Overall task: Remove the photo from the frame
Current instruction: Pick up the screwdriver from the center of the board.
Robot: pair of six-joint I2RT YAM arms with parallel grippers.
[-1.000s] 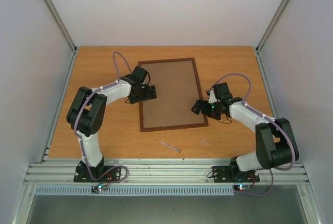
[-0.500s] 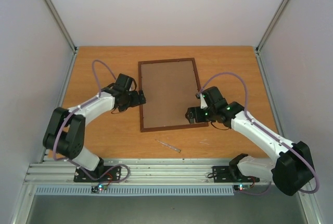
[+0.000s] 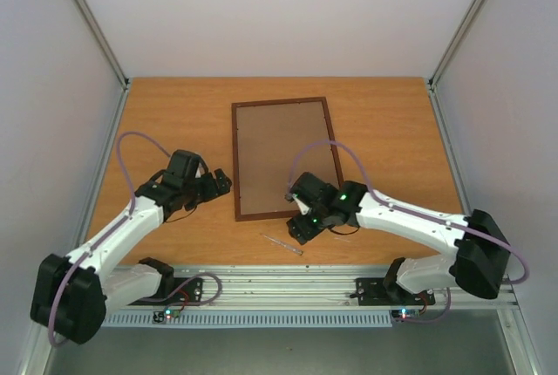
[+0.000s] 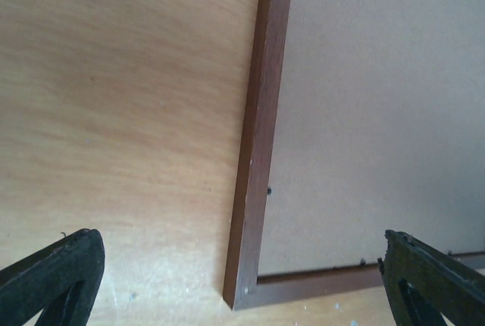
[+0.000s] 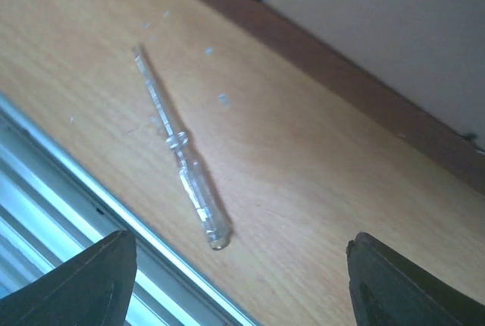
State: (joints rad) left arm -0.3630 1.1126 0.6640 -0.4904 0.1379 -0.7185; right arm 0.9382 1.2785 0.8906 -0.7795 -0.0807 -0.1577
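The frame lies back up in the middle of the table, a thin reddish-brown rim around a plain brown back. The photo is hidden under that back. My left gripper is open just left of the frame's near left corner, which shows between its fingers in the left wrist view. My right gripper hangs open just in front of the frame's near edge, with a clear plastic screwdriver lying on the wood below and nothing between the fingers.
The clear screwdriver lies between the frame and the aluminium rail at the table's near edge. White walls and metal posts close the table on three sides.
The left arm drew back toward the near left, off the frame's left rim. The right arm swung from the frame's right side to its near edge, above the screwdriver.
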